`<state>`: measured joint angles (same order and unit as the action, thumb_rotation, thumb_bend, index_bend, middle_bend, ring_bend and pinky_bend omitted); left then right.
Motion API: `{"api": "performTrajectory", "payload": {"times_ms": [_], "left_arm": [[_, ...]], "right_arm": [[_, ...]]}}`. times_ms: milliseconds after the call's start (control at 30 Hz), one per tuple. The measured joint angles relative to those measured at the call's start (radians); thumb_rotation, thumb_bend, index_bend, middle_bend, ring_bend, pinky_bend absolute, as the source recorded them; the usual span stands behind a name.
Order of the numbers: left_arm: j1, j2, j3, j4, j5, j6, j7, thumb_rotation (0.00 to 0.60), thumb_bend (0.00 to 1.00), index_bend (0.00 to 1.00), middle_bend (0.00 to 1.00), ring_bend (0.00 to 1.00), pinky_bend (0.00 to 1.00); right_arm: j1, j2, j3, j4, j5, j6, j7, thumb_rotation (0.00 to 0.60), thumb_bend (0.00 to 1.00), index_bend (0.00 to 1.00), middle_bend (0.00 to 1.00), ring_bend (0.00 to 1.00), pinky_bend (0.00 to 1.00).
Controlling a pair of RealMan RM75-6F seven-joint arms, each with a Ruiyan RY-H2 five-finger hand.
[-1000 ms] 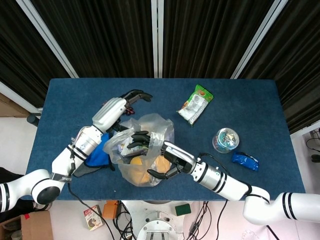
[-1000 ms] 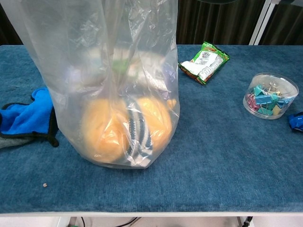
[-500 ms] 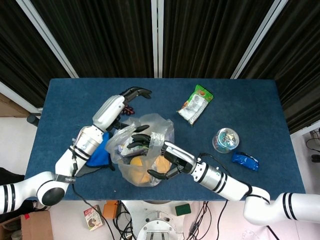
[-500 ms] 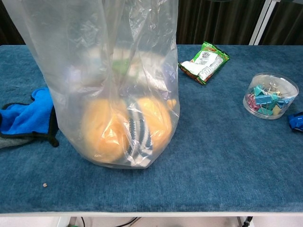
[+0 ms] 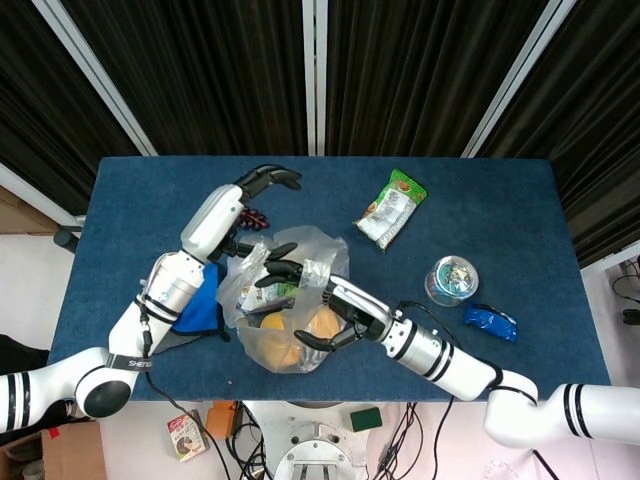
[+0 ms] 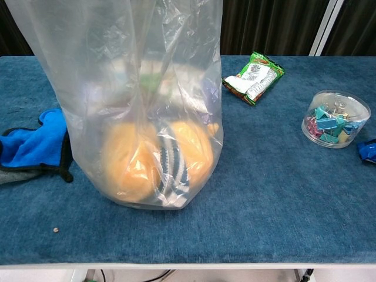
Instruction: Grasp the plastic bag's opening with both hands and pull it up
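Working at the mouth of the plastic bag [image 5: 290,300], which is standing near the table's [image 5: 500,230] front edge, I am holding my right hand [image 5: 315,300] open at its rim, fingers [image 5: 280,272] reaching over the opening while the thumb is curling underneath at about 6 o'clock. My left hand [image 5: 262,182] is at the bag's rim at roughly 11 o'clock, lower fingers touching the plastic, fingers spread and holding nothing. To lift cleanly, I judge that this hand should be coming down onto the far rim, opposite my right, so both are pulling straight up and evenly; a one-sided pull could tip the load. From above, the head view is showing both hands and the crumpled opening, with a snack packet [image 5: 391,208] at 2 o'clock, a tub of clips [image 5: 451,280] at 3 o'clock and a blue cloth [image 5: 198,308] at 9 o'clock. Only the chest view is showing the bag's walls rising taut out of frame and the orange, striped contents [image 6: 155,161] resting on the table; neither hand is appearing there.
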<state>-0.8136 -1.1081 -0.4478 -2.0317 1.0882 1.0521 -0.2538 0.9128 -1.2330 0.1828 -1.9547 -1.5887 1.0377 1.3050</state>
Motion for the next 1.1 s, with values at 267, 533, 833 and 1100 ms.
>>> {"api": "performTrajectory", "payload": {"times_ms": [267, 533, 833, 1100], "left_arm": [[0.011, 0.021, -0.006, -0.02, 0.003, 0.006, 0.0, 0.465, 0.15, 0.21, 0.28, 0.13, 0.2], [0.011, 0.041, -0.012, -0.036, -0.003, 0.0, 0.016, 0.449, 0.15, 0.21, 0.28, 0.13, 0.2], [-0.001, 0.079, -0.024, -0.064, -0.036, -0.007, 0.068, 0.44, 0.15, 0.21, 0.28, 0.13, 0.2], [-0.008, 0.104, -0.023, -0.102, -0.074, -0.004, 0.121, 0.434, 0.15, 0.21, 0.28, 0.13, 0.2]], "right_arm": [[-0.009, -0.022, 0.007, 0.019, 0.027, 0.0, -0.037, 0.6, 0.42, 0.08, 0.15, 0.0, 0.03], [0.003, -0.047, 0.018, 0.038, 0.049, -0.035, -0.049, 0.6, 0.42, 0.08, 0.15, 0.0, 0.03], [0.021, -0.074, 0.037, 0.051, 0.065, -0.064, -0.069, 0.599, 0.42, 0.08, 0.15, 0.0, 0.03], [0.02, -0.087, 0.052, 0.06, 0.083, -0.064, -0.109, 0.6, 0.42, 0.08, 0.15, 0.0, 0.01]]}}
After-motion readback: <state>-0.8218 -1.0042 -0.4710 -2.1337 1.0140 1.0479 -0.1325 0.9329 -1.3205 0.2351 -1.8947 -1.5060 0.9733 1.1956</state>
